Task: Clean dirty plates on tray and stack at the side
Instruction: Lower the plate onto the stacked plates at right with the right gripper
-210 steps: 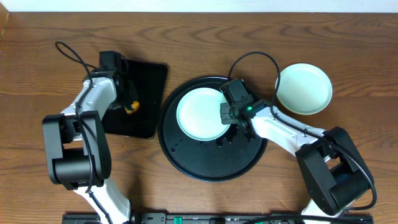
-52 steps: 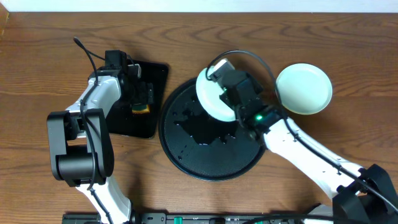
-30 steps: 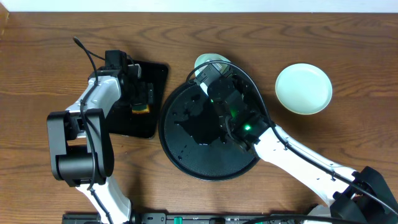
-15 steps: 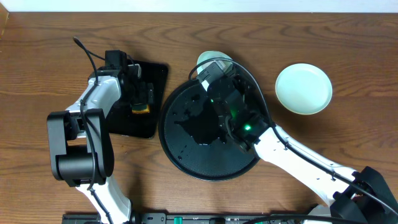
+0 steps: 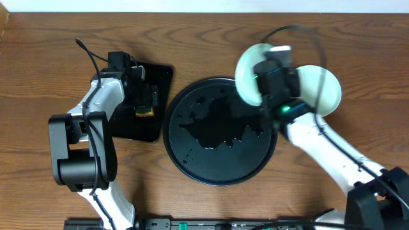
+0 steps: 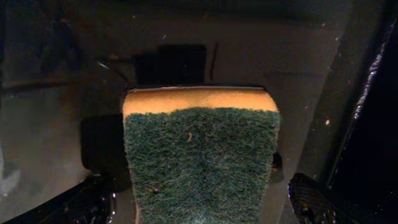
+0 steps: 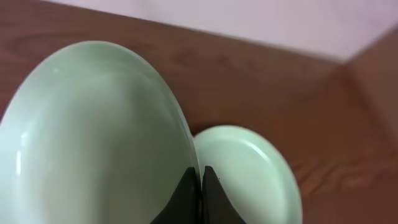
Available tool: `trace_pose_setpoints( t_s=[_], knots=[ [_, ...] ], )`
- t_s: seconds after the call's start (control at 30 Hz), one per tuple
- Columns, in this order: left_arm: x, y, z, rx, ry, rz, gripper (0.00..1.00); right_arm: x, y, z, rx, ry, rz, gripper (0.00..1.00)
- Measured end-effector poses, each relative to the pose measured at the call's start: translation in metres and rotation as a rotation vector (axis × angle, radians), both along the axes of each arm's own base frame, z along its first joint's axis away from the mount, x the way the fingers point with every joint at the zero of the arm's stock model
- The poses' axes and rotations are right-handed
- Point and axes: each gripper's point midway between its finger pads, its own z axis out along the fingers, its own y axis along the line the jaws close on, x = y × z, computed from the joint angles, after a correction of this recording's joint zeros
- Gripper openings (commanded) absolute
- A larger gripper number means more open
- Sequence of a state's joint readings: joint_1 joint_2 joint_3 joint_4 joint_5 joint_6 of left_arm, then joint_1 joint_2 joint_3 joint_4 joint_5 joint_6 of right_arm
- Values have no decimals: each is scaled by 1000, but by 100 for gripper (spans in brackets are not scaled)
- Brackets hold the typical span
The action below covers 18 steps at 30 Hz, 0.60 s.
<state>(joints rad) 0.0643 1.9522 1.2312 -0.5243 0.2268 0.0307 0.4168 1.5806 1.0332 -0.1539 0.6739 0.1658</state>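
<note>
The right gripper (image 7: 200, 186) nips only the thin rim of a mint plate (image 7: 93, 137), held tilted above the black tray (image 5: 192, 160) edge and near the other mint plate (image 7: 249, 180), so a fast swing could twist it loose or knock the two together.

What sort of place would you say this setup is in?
Most likely a robotics lab bench staged as a dishwashing station: a wooden table against a plain white wall, a scouring sponge over a rectangular black tray, and the right pincer holding a mint-green plate near a round black tray.
</note>
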Motion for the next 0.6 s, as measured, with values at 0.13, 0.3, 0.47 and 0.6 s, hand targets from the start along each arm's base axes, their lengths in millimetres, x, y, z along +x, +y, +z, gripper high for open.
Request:
trace_pose_setpoints(
  t_s=[0.13,0.3,0.47,0.6],
  knots=[
    [0,0,0,0,0,0,91,9,-40,-11,188,-1,-106,1],
    [0,0,0,0,0,0,92,7,-97,-26,369,11,-269,1],
    [0,0,0,0,0,0,91,-5,-153,-35,470,12,-422,1],
    [0,0,0,0,0,0,91,-14,-183,-41,522,15,-495,1]
  ],
)
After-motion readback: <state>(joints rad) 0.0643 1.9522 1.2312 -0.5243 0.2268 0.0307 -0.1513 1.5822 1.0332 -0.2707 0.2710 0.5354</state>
